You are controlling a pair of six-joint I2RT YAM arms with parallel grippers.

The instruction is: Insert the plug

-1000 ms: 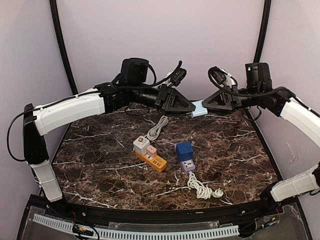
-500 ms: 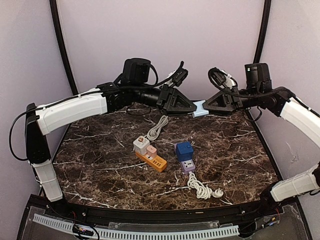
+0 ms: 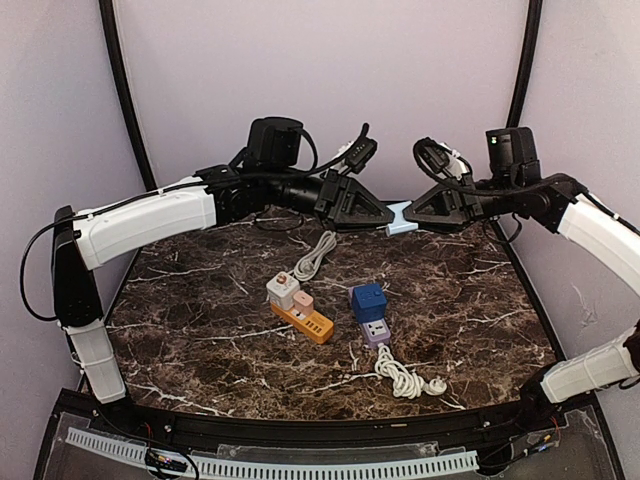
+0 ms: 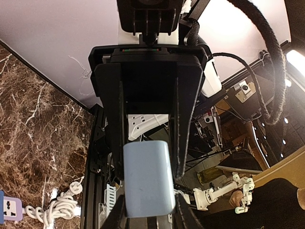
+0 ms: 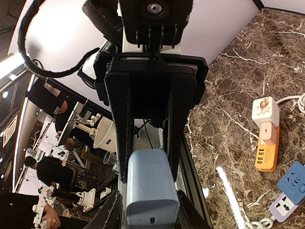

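A light-blue plug [image 3: 398, 217] hangs in the air above the back of the table, held by my left arm. My left gripper [image 3: 386, 217] is shut on one end of it; in the left wrist view the plug [image 4: 147, 179] fills the gap between my fingers [image 4: 178, 143]. My right gripper [image 3: 411, 216] comes from the other side, its jaws around the plug but not yet closed on it. An orange power strip [image 3: 312, 323] carrying a white and a pink adapter lies mid-table. Beside it sits a purple socket [image 3: 376, 332] with a blue cube [image 3: 368, 299] plugged in.
A coiled white cord with a plug [image 3: 405, 380] lies near the front of the marble table [image 3: 200, 330]. Another white cable [image 3: 316, 254] runs from the orange strip toward the back. Black frame posts [image 3: 120, 80] stand at both back corners.
The right jaws have narrowed around the light-blue plug. Both grippers with the plug have shifted slightly.
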